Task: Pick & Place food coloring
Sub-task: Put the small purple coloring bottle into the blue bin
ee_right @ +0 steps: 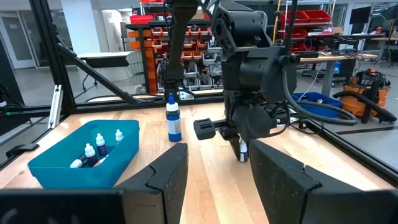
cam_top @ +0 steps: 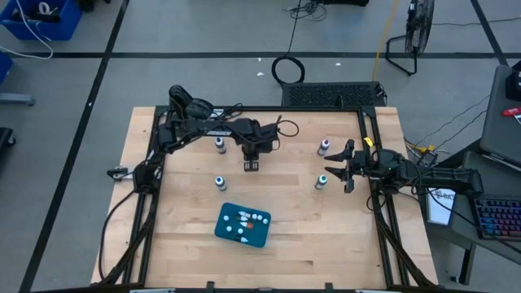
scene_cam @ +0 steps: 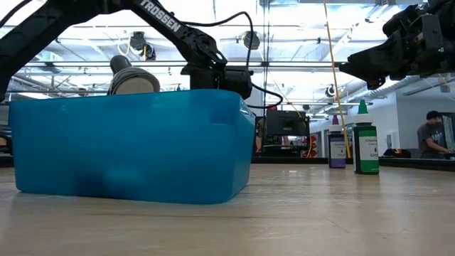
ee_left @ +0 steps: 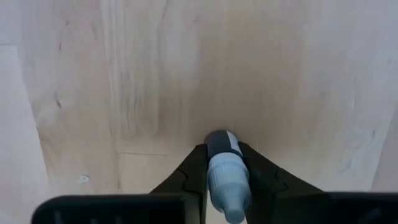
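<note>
Pinching a small dropper bottle [ee_left: 225,171] in my left gripper [ee_left: 224,186], right gripper [ee_right: 217,180] spread empty; an off-centre pinch could let it twist free over the tray [cam_top: 221,230]

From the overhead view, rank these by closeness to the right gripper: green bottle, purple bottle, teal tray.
From the right gripper:
1. Purple bottle, just beside it, toward the table's back.
2. Green bottle, slightly farther, toward the front.
3. Teal tray, far off at centre front.
</note>
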{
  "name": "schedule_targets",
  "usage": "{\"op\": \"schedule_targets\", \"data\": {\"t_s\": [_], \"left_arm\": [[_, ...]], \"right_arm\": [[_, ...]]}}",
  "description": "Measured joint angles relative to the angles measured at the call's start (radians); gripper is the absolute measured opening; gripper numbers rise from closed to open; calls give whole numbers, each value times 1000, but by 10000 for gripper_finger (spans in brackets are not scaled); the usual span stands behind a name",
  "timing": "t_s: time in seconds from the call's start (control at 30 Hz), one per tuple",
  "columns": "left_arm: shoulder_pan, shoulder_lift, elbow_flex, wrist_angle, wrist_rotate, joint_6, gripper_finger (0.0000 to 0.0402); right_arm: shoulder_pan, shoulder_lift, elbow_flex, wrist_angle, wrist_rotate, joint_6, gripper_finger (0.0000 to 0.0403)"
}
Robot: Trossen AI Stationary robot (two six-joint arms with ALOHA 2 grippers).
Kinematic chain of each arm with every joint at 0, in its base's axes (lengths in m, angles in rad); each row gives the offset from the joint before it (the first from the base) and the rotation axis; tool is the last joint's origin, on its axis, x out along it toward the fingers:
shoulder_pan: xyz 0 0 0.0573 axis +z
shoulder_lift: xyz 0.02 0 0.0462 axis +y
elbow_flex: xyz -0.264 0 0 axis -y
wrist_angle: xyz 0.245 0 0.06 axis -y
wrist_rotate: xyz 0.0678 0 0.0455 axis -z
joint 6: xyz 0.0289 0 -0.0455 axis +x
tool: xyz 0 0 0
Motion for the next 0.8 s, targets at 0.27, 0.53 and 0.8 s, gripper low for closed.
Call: {"op": "schedule_targets", "data": {"t_s": [0.27,0.53,0.8], "left_arm": [[-106,-106,-1,-183,-18,-76,62],[-382,-322,0,-319,-41,-351,62],[-629,-357,-46,-336,-124,-640,62]], "right_arm": [[0,0,0,0,0,0,160],[0,0,0,0,0,0,160],[0,0,0,1,0,0,160]]}}
